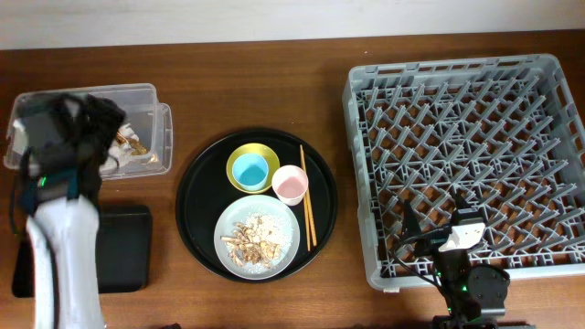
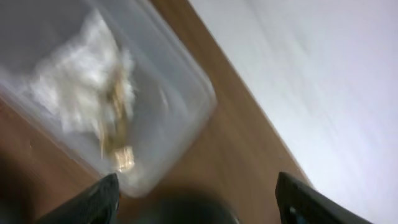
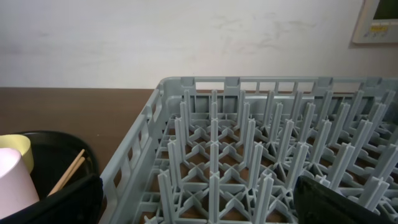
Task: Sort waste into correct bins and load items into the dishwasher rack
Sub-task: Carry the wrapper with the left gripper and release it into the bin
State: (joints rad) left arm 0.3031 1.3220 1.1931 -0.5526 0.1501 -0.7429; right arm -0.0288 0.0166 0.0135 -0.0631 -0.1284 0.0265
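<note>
My left gripper [image 1: 71, 117] [image 2: 196, 186] hangs open and empty over the clear plastic box [image 1: 137, 94] [image 2: 180, 81], where a crumpled white napkin [image 2: 74, 93] with brown bits [image 1: 132, 144] lies. On the round tray, the pale grey plate [image 1: 285, 239] carries food scraps [image 1: 251, 239]. The blue cup [image 1: 249, 169] sits in the yellow bowl [image 1: 236, 181], with the pink cup [image 1: 290, 185] and chopsticks [image 1: 307, 196] beside it. My right gripper [image 1: 457, 230] [image 3: 196, 193] stands open and empty at the front edge of the grey dishwasher rack [image 1: 466, 155] [image 3: 249, 143].
The shallow black rectangular tray [image 1: 123, 247] lies at front left, partly under my left arm. The round black tray [image 1: 196, 183] fills the middle. Brown tabletop shows between it and the rack. A pale wall runs along the table's back edge.
</note>
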